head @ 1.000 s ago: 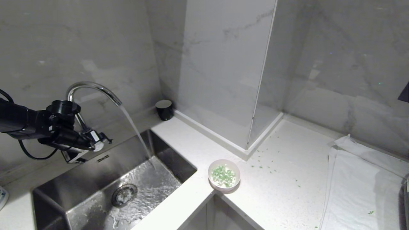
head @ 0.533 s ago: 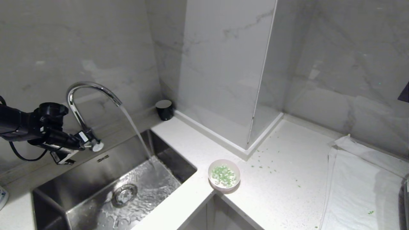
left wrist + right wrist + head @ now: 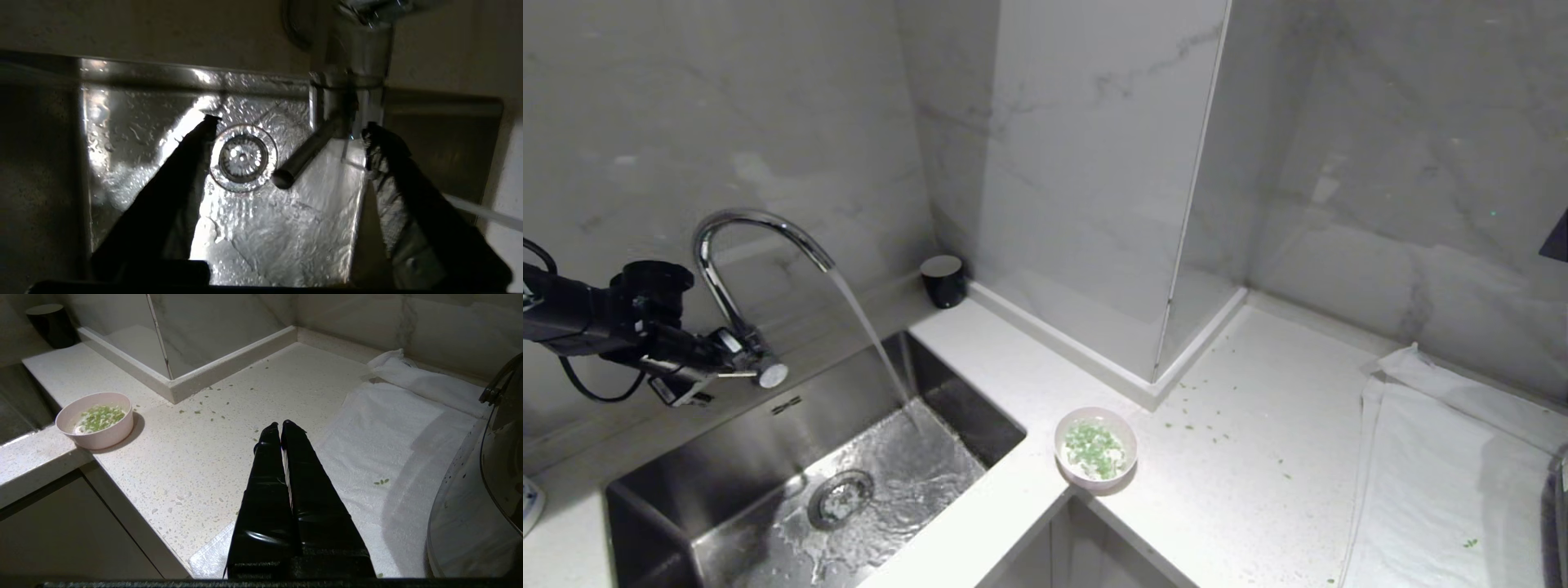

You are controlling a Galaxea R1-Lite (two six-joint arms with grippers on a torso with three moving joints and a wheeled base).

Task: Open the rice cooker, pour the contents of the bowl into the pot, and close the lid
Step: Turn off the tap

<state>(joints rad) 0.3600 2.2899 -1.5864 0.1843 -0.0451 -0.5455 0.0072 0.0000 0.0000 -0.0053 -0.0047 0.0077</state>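
The left pincer (image 3: 286,130) reaches in from the robot's left toward the chrome faucet (image 3: 737,245), its two dark fingers (image 3: 184,163) spread apart on either side of the lever handle (image 3: 304,153), with gaps visible between the pads and the metal; no firm contact shows. Water pours from the spout into the steel sink (image 3: 727,445) below the pincer, spreading over the drain (image 3: 243,157).

Well away from the left pincer, on the far side of the sink, the pale pink bowl (image 3: 1095,448) sits upright on the white counter (image 3: 1258,490) at its inner corner, with the contents (image 3: 1097,450), small green pieces, lying wet inside. More green bits are scattered on the counter beyond the bowl.

The right pincer (image 3: 281,425) hangs above the counter edge with its black fingers pressed together, holding nothing. The bowl lies off to one side of it; on the other side a white towel (image 3: 392,428) is spread, and a shiny rice cooker (image 3: 470,522) rests on the cloth. A black cup (image 3: 943,280) stands by the marble wall.
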